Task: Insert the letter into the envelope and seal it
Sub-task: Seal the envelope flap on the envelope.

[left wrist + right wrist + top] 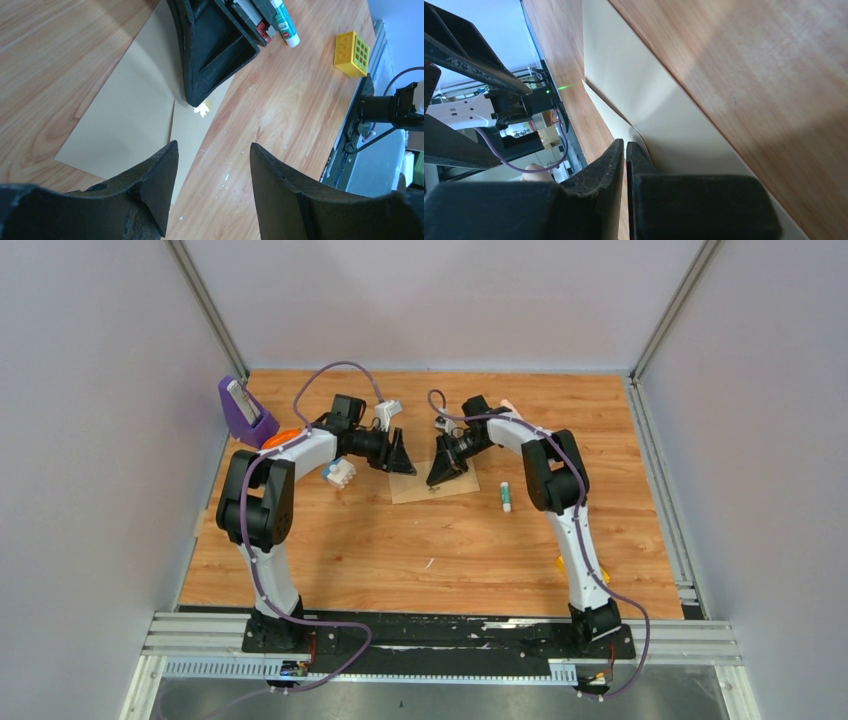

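Tan kraft-paper envelope [125, 115] under my clenched right claw [625, 145] tips; my released left claw [212, 145] hovers at ten o'clock.

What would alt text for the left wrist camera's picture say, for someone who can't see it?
The left pincer hangs open, its two black fingers above a tan envelope lying on a wooden table. The right pincer, shut, touches its tip to the envelope; a glue stick and a yellow block lie beyond.
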{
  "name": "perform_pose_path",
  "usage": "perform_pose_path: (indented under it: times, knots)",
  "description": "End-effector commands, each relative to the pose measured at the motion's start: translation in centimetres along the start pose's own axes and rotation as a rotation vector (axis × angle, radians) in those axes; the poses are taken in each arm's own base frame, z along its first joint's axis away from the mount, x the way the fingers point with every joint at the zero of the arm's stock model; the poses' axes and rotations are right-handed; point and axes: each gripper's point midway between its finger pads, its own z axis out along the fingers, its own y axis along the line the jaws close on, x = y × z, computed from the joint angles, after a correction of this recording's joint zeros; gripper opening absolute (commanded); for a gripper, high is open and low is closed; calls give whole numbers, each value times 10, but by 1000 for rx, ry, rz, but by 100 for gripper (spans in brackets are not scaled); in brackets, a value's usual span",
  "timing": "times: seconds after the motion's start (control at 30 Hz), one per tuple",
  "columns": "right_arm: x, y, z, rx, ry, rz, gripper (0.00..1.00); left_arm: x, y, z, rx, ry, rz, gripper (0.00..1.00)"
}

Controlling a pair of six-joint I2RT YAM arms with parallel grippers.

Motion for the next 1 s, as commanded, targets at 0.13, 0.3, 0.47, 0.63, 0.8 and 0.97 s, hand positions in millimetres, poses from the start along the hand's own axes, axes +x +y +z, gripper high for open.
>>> perform_pose_path:
  times: [0.13,0.3,0.47,0.63,0.8,0.97]
  knots:
    - [-11,-23,5,36,-22,26,9,-9,-14,-5,41,-28,39,62]
    - [-8,-32,8,49,-15,48,9,-5,-12,-2,52,-25,28,61]
    - [-6,-36,9,58,-12,60,9,5,-14,6,83,2,10,60]
    - [-6,-36,9,59,-14,60,9,17,-21,19,128,37,2,59]
    - [-6,-38,8,61,-13,63,9,25,-27,28,176,60,-18,57]
    - [-7,-36,6,59,-18,61,9,34,-17,38,179,81,-68,45]
